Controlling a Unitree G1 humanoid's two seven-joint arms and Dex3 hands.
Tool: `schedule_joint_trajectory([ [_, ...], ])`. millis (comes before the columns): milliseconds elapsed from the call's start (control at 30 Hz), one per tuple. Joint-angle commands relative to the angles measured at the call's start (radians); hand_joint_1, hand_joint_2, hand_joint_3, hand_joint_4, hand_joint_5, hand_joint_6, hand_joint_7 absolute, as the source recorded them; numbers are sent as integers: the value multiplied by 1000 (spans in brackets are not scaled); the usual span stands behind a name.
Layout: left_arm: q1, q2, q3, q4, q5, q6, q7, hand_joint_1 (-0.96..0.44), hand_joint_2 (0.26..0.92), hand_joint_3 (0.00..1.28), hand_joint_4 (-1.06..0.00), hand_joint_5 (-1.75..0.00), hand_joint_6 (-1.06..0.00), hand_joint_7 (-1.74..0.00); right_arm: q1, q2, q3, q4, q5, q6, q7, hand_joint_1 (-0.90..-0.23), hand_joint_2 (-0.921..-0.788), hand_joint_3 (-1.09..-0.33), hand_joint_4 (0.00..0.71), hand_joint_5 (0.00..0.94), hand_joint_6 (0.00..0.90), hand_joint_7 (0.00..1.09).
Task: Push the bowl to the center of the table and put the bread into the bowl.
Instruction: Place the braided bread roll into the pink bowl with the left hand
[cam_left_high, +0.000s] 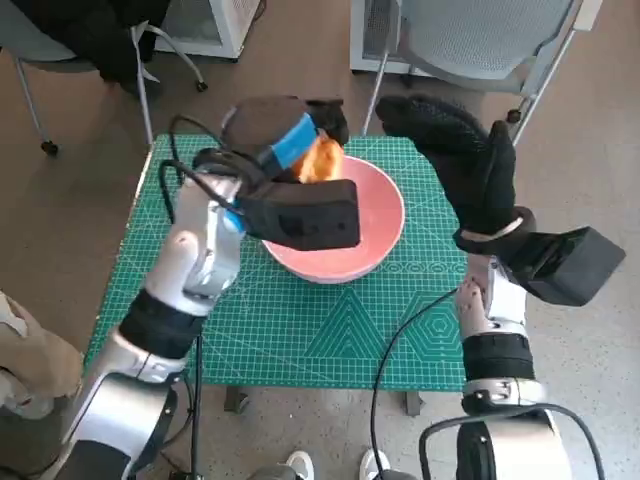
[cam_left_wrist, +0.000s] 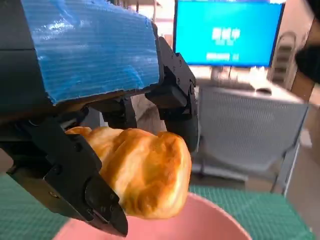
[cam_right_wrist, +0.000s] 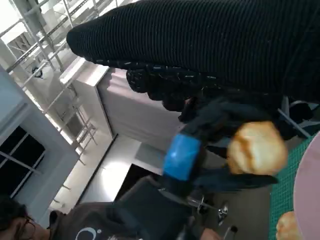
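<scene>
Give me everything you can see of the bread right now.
The golden-brown bread is a lumpy, glossy baked piece, darker on its crust ridges and paler in the folds. The black, blue-taped left hand holds it, with black fingers clamped on its sides. It hangs in the air just above the far rim of the pink bowl, not yet inside. The right wrist view shows it as a rounded, pale golden lump. Its underside is hidden.
</scene>
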Motion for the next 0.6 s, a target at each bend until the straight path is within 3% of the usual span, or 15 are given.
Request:
schedule_joint_trajectory([
  [33, -35, -26, 7, 29, -42, -12, -1, 1, 918, 84, -716, -1165, -573, -1193, 26, -6, 0, -3, 1, 0, -1, -739, -921, -880, 25, 0, -1, 222],
  [100, -25, -24, 7, 23, -60, -6, -31, 1, 920, 190, -604, -1281, -436, -1324, 28, -6, 0, -5, 0, 1, -4, -737, -921, -881, 25, 0, -1, 222],
  [133, -20, -22, 6, 17, -68, -3, -47, 0, 894, 192, -497, -1119, -371, -1205, 29, -6, 0, -7, 0, 1, -5, -736, -921, -881, 25, 0, -1, 222],
  [167, -18, -19, 6, 16, -76, 7, -73, -3, 860, 189, -386, -792, -326, -938, 29, -7, 0, -8, -1, 2, -6, -736, -921, -881, 25, 0, -1, 222],
  [233, -16, -12, 4, 9, -90, 25, -116, -12, 823, 153, -219, -410, -258, -574, 30, -8, 0, -12, -2, 3, -8, -735, -921, -881, 25, 0, -1, 222],
  [300, -16, -1, 3, -5, -101, 42, -163, -53, 781, 108, -89, -167, -184, -298, 32, -9, 0, -17, -3, 3, -12, -733, -921, -882, 25, 0, -1, 222],
  [400, -19, 10, 1, -16, -110, 56, -208, -196, 739, 70, -28, -54, -135, -157, 32, -10, 0, -18, -6, 4, -16, -731, -921, -882, 25, 0, -1, 222],
  [600, -12, 27, -4, -26, -105, 42, -222, -420, 730, 44, -2, -5, -114, -87, 36, -9, 3, -23, -9, 6, -24, -729, -921, -883, 22, 0, -1, 222],
])
